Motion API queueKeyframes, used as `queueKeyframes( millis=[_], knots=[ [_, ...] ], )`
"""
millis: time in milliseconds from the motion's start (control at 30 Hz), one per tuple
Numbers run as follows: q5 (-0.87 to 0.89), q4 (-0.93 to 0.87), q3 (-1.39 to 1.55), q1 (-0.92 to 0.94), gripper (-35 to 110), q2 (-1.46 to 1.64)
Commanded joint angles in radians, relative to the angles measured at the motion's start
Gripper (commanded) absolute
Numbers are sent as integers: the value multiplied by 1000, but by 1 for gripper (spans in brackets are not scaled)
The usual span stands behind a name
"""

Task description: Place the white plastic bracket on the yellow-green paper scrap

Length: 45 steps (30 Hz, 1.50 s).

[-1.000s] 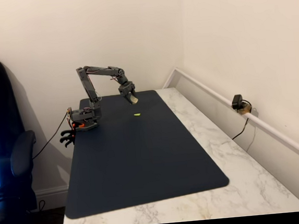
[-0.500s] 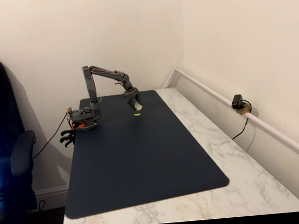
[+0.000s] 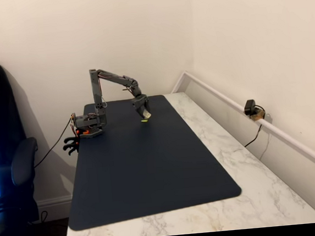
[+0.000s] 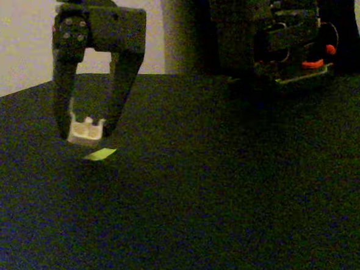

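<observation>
1. The white plastic bracket [image 4: 86, 130] sits pinched between the tips of the gripper [image 4: 87, 127], one finger on each side, low over the dark mat [image 4: 225, 193]. In the low fixed view it hangs at the very bottom of the two dark fingers.
2. Whether the bracket touches the mat cannot be told; its lower edge looks at or just above the surface.
3. The bracket is small and off-white, blocky, with a notched top edge showing little upright tabs. In the wider fixed view it reads as a pale speck at the gripper [image 3: 144, 115] tip.
4. The gripper's jaws stand narrow, closed onto the bracket's sides, fingers pointing downward.
5. The yellow-green paper scrap [image 4: 99, 154] lies flat on the mat just below and slightly right of the bracket in the low fixed view. In the wider view the scrap [image 3: 144, 120] shows as a tiny bright fleck directly under the gripper tip.
6. The grey arm [image 3: 113, 80] reaches from its base [image 3: 88, 125] at the mat's far left corner, bent over toward the scrap.
7. The mat covers a white marbled table [image 3: 250, 165] set in a room corner.
</observation>
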State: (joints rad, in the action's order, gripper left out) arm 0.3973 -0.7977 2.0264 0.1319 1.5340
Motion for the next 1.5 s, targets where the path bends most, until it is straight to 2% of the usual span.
queueKeyframes(
  millis=[0, 167, 300, 467, 533, 700, 767, 833, 867, 1167, 1333, 1467],
  knots=[
    [20, 11, -9, 6, 0, 28],
    [40, -6, -28, 8, 0, 12],
    [67, -40, -43, 9, 6, 5],
    [67, -58, -51, 2, 24, 14],
    [69, -63, -46, 2, 22, 25],
    [75, -84, -38, 2, 26, 64],
    [64, -92, -29, 0, 23, 124],
    [31, -89, -18, 2, 3, 206],
    [6, -91, -18, 3, 0, 244],
    [-173, -91, 71, 40, 0, 574],
    [-337, -8, 244, 14, 0, 784],
    [-383, 35, 394, 14, 0, 917]
  ],
)
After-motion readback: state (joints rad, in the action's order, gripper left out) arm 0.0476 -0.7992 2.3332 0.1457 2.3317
